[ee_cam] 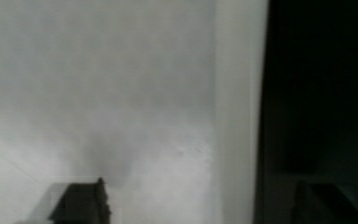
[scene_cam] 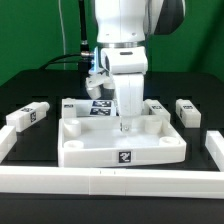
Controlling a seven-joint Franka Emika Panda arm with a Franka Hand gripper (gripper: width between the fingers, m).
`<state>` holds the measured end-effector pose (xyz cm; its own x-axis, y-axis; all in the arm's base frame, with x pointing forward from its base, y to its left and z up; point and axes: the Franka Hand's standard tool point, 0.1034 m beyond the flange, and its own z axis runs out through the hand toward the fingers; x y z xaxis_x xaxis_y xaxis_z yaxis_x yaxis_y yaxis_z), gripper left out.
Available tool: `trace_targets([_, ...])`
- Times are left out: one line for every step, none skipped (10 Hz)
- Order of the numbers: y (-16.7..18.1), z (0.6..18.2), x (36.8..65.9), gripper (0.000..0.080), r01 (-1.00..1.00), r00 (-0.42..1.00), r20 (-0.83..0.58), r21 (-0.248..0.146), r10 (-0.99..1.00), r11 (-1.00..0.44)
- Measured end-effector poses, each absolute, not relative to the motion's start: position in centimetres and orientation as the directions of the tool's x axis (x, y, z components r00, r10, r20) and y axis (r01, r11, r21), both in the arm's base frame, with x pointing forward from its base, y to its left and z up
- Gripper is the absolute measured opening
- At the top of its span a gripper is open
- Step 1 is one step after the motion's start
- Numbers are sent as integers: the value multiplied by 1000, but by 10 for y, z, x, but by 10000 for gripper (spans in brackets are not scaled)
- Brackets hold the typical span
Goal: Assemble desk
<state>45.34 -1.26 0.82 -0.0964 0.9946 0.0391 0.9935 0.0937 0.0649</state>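
Note:
The desk panel (scene_cam: 120, 142), white with a raised rim and a tag on its front wall, lies in the middle of the black table. My gripper (scene_cam: 124, 126) reaches straight down into it, just right of its centre. In the wrist view a blurred white surface (ee_cam: 123, 100) fills most of the picture, with black table beside it. The gripper (ee_cam: 199, 197) stands astride the white edge, jaws apart; I see no finger touching it. Loose white legs lie at the exterior view's left (scene_cam: 28, 116) and right (scene_cam: 187, 110), and two more (scene_cam: 153, 108) sit behind the panel.
The marker board (scene_cam: 100, 108) lies just behind the panel, under the arm. Long white rails (scene_cam: 110, 185) frame the table at the front and sides. A green wall stands at the back.

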Motion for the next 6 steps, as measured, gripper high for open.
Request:
trace_targets([-13,8,453,263,994,-91,39,64,995,88])
trace_targets([-13,8,453,263,994,-89,39,63,995,86])
trace_targets([-13,8,453,127,994,-86,39,63,995,84])
trace_targets([-13,7,453,127,995,-84,40,62,996,82])
trace_targets([-13,7,452,60,995,-82,40,62,996,80])
trace_targets([-13,7,453,60,995,-79,40,61,996,77])
